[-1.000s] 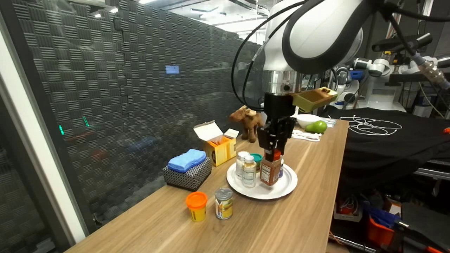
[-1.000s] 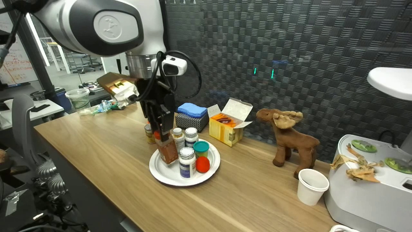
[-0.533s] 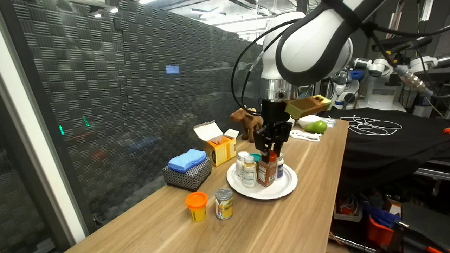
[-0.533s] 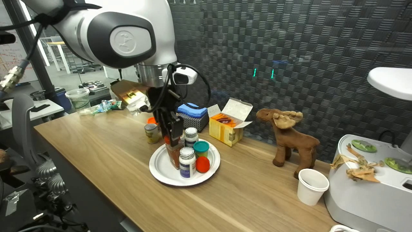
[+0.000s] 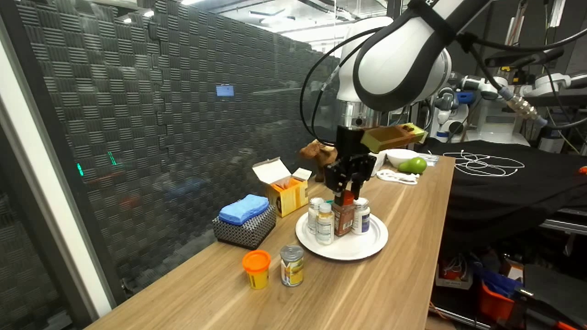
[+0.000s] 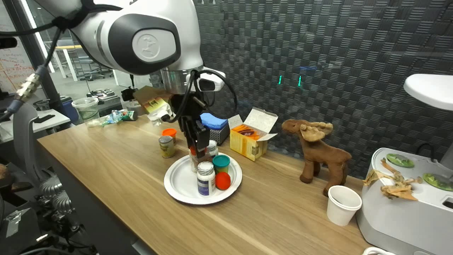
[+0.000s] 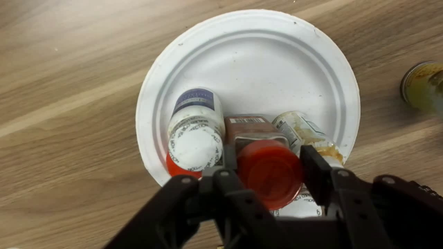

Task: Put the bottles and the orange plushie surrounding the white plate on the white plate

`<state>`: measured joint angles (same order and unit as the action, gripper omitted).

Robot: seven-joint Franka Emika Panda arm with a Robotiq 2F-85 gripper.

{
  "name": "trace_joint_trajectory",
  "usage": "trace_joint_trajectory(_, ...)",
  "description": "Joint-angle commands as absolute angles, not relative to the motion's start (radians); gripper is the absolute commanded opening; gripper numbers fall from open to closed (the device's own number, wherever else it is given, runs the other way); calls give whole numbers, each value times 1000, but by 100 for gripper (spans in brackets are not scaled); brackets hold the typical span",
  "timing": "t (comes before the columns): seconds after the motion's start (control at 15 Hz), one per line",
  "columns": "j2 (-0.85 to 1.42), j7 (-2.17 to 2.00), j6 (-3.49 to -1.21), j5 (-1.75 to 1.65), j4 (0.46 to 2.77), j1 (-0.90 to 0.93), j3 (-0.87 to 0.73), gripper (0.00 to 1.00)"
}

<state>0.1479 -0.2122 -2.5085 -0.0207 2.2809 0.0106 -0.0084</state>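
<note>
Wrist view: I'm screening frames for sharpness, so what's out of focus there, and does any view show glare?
Wrist view: the gripper looks dark and soft, while print on the purple-labelled bottle's cap is fairly crisp; a pale sheen lies on the table at upper left. In an exterior view, the ceiling looks overexposed.

Arm [image 5: 390, 68] bent, gripper [image 7: 268, 155] pointing down; fingers [image 7: 314, 171] clamped

A: Room on the white plate [image 7: 263, 65]?
B: Upper part, wrist view: open.
A: Obstacles?
B: Purple-labelled bottle [image 7: 196, 138], stained bottle [image 7: 308, 135] close on either side of red-capped jar [image 7: 270, 169]. Tabletop [image 6: 279, 212]: wide gap, plate to white cups [image 6: 341, 214].
</note>
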Motion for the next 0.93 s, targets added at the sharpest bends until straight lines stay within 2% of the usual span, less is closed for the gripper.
trace_joint_trajectory(0.0, 174, -221, -2510, -3, 2242, 13, -11, 24)
trace_joint_trajectory(0.07, 178, -219, -2505, -2, 2236, 13, -11, 64)
trace_joint_trajectory(0.13, 182, -214, -2499, -3, 2232, 14, -10, 75)
trace_joint_trajectory(0.33, 178, -227, -2506, -10, 2230, 15, -14, 95)
trace_joint_trajectory(0.4, 173, -228, -2508, -9, 2232, 15, -14, 100)
trace_joint_trajectory(0.87, 99, -263, -2499, -47, 2239, 60, 14, 100)
